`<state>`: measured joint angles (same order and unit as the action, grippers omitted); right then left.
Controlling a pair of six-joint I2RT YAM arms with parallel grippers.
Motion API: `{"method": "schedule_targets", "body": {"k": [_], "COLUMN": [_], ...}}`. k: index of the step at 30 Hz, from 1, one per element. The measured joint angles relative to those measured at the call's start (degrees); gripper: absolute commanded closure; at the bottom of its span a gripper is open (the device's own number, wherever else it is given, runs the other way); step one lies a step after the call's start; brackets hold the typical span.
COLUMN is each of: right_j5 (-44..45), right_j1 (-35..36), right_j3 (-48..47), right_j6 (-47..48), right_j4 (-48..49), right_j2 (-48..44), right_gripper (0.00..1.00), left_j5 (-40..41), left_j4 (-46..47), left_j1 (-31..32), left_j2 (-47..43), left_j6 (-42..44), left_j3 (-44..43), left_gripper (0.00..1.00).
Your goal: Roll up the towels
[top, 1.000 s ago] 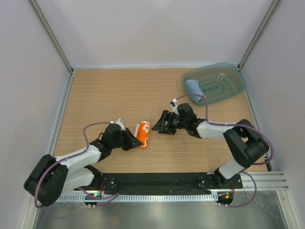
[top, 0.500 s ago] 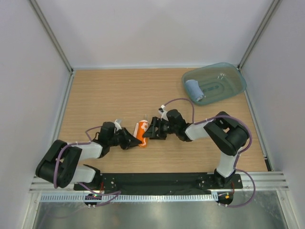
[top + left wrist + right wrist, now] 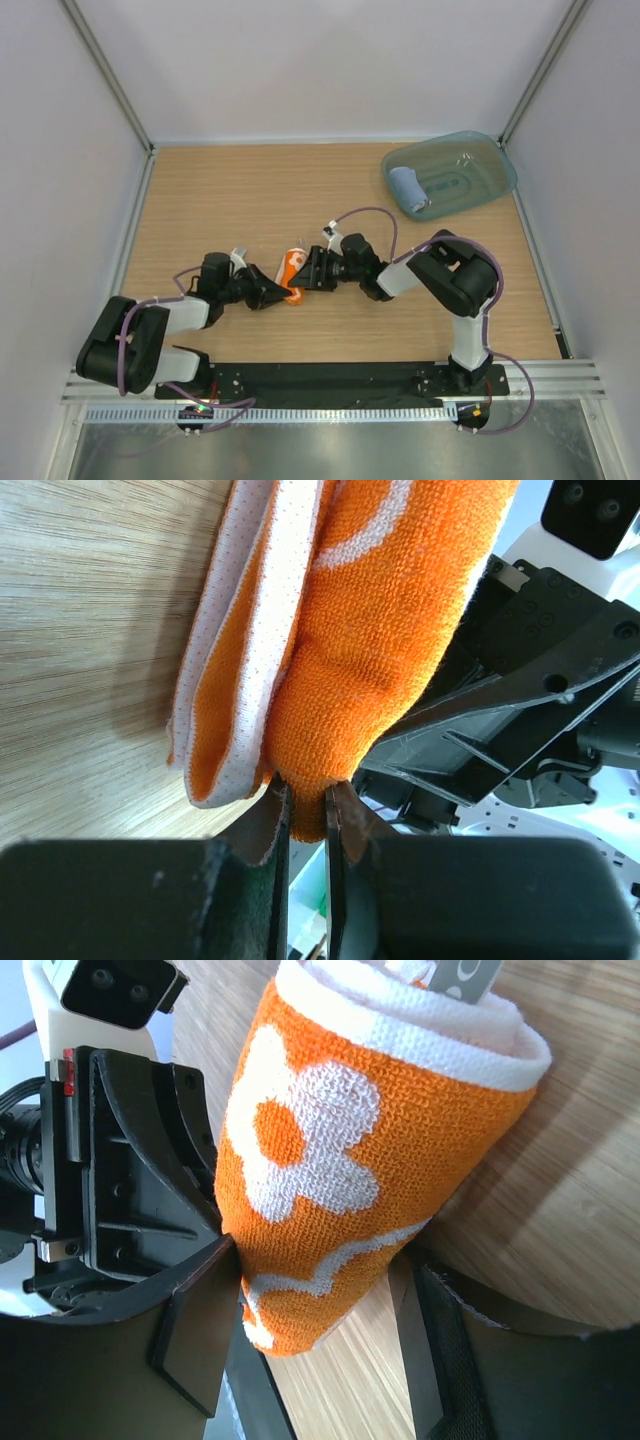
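Two towels: blue towel [image 3: 406, 188] inside the tray [image 3: 495, 160], orange towel [image 3: 292, 268] well outside. There left gripper [image 3: 305, 800] pinches it; right gripper [image 3: 320, 1270] straddles it, grip unclear.

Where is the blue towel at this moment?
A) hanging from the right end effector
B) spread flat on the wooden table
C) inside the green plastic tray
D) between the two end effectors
C: the rolled blue towel lies inside the tray in the far right corner; the orange towel sits far from it.
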<state>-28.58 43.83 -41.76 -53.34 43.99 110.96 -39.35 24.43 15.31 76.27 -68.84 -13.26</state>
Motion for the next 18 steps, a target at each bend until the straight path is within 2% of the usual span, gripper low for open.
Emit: {"method": "schedule_targets", "body": {"k": [6,11,14,15,18], "right_j5": [1.4,2.0,2.8,3.0,3.3], "right_j1": [0.4,0.5,0.5,0.5,0.5], "right_j3": [0.2,0.6,0.7,0.7,0.9], "right_j6": [-2.8,-7.1,-9.3,-9.9,-11.5], "right_j4": [5.4,13.2,16.5,17.5,18.5], "right_j2": [1.8,5.1,6.9,7.6,9.4], "right_gripper": [0.25,0.27,0.43,0.54,0.69], "left_j5": [-1.5,-2.3,-2.7,-2.7,-2.7], "left_j4": [1.0,2.0,2.4,2.6,2.5], "left_j1": [-1.3,-2.3,-3.0,-3.1,-3.4], "left_j2": [1.2,2.1,2.1,2.1,2.1], "left_j6": [-1.3,-1.7,-1.8,-1.8,-1.7], "left_j3": [0.0,0.4,0.8,0.9,1.1], "left_gripper": [1.00,1.00,1.00,1.00,1.00]}}
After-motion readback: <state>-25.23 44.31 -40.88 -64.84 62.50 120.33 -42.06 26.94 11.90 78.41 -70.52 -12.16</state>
